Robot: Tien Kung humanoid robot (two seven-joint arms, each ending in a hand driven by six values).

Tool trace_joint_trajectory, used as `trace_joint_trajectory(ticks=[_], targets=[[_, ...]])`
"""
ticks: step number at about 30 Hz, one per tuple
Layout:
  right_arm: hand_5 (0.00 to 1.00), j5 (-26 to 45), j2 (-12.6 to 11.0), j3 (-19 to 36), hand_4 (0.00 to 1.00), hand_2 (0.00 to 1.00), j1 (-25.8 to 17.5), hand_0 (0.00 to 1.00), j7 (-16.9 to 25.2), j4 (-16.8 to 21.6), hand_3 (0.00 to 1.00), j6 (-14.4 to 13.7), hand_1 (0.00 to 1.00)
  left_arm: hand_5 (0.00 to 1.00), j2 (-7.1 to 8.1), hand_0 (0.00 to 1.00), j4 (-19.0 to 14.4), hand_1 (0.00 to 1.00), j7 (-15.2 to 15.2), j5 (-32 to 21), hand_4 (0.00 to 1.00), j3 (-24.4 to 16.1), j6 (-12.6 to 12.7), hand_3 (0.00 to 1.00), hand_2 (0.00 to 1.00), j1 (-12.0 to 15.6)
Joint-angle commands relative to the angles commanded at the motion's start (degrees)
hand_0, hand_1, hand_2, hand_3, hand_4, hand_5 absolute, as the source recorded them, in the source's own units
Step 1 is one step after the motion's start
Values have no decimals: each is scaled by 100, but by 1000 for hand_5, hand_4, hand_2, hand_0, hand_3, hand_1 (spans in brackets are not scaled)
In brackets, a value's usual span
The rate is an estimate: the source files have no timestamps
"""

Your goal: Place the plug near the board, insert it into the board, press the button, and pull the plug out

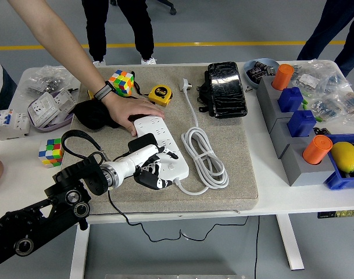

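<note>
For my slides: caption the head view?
Left hand at the power strip's near end; a person's hand steadies its far end.

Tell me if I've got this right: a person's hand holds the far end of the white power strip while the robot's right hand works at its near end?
Not quite: the robot's left hand, entering from the picture's left, works at the white power strip. The head view shows this; the person's hand does hold the far end.
</note>
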Motion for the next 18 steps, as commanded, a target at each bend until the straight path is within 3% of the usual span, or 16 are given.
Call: trace_joint_trajectory(ticks=[18], targets=[[463, 7, -15, -21, 912, 605, -7, 567, 4, 4, 535, 0, 636, 2, 10, 57, 90, 107, 155, -43, 784, 96, -82, 761, 173, -2]])
